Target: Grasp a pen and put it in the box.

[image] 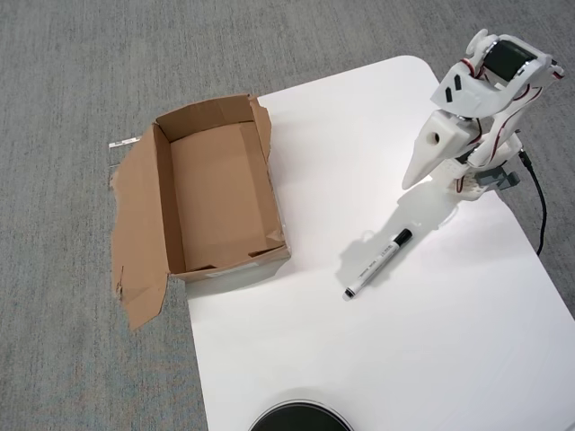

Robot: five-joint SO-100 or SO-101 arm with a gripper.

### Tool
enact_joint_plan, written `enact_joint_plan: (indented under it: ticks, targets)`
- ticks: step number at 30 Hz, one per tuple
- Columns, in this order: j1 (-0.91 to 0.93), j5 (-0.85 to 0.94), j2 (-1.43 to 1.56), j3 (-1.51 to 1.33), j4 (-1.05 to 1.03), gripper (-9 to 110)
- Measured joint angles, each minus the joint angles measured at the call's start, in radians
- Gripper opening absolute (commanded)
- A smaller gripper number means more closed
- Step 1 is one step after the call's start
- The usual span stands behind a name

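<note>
The pen (377, 265) is a slim white marker with a black cap. It lies flat and diagonal on the white table, cap end pointing up-right, to the right of the box. The box (220, 193) is brown cardboard, open-topped and empty, with torn flaps spread to its left. It sits at the table's left edge and partly overhangs the carpet. My white gripper (413, 178) hangs at the upper right, tapering down-left, its jaws together and holding nothing. It is above and to the right of the pen's cap, well apart from it.
The white table (359, 359) has rounded corners and grey carpet (72, 90) around it. A black round object (299, 419) shows at the bottom edge. A black cable (539, 206) runs down from the arm's base at the right.
</note>
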State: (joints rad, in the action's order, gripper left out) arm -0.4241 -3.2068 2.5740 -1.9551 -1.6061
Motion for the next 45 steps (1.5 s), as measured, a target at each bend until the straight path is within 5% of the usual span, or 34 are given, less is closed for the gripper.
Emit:
enact_joint_plan:
  ticks: [18, 27, 45]
  targets:
    - [0.006, 0.008, 0.0, 0.003, -0.003, 1]
    - [0.012, 0.328, 0.002, 0.006, -0.006, 1]
    - [0.0, 0.365, 0.002, 0.006, -0.006, 1]
